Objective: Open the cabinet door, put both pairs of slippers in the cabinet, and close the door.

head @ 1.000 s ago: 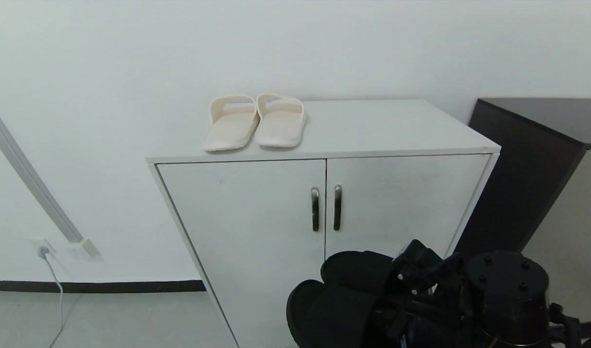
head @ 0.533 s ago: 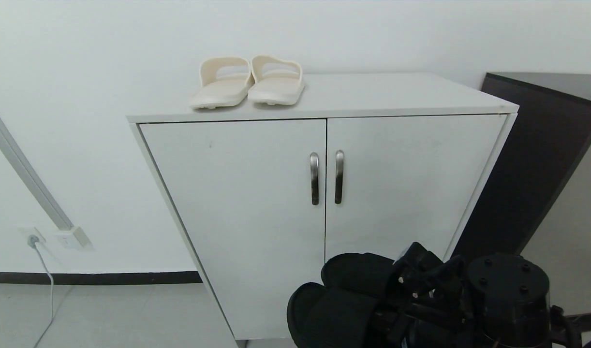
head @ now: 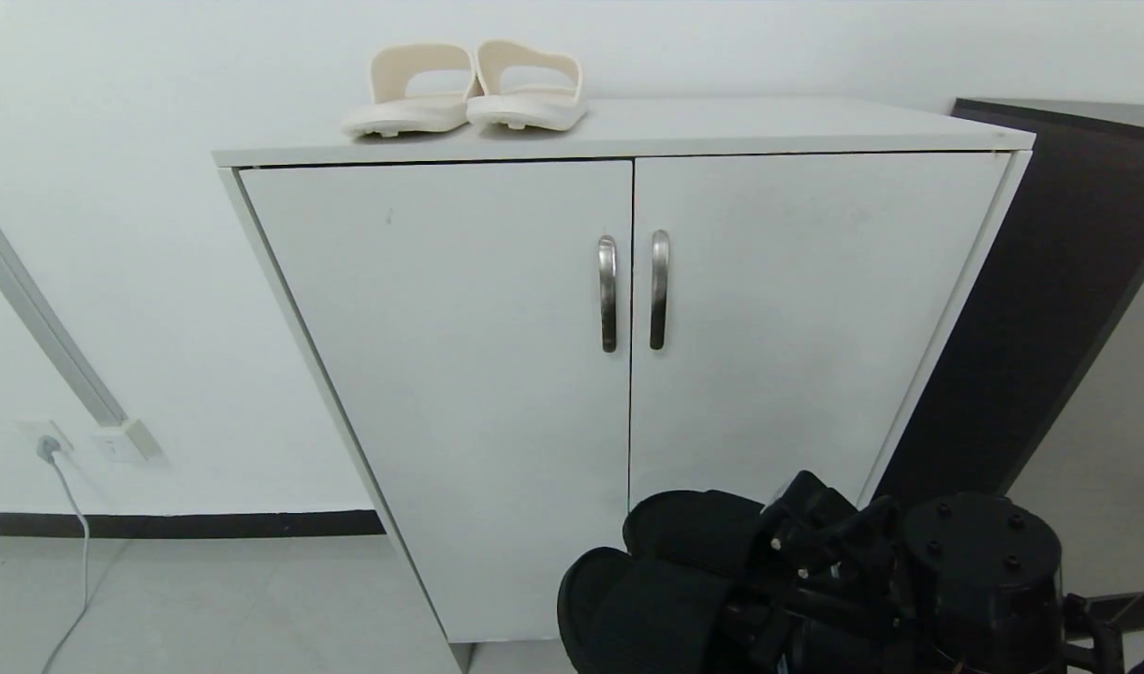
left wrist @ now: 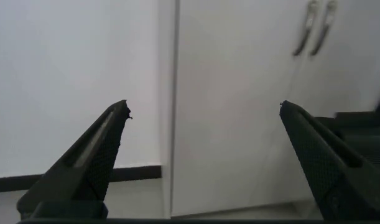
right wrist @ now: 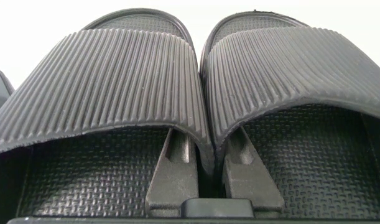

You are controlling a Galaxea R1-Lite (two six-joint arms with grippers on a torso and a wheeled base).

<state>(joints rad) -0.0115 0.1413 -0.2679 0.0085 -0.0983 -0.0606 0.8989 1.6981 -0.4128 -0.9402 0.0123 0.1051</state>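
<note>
Head view: doors [head: 441,374] shut; left handle [head: 608,293] upright, ahead and above my left claw [left wrist: 203,106], spread wide and empty. Right claw [right wrist: 208,180] grips black slippers [right wrist: 115,81].

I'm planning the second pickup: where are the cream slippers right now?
In the head view the cream slippers sit side by side on top of the white cabinet, on its left half, above the closed left door.
</note>
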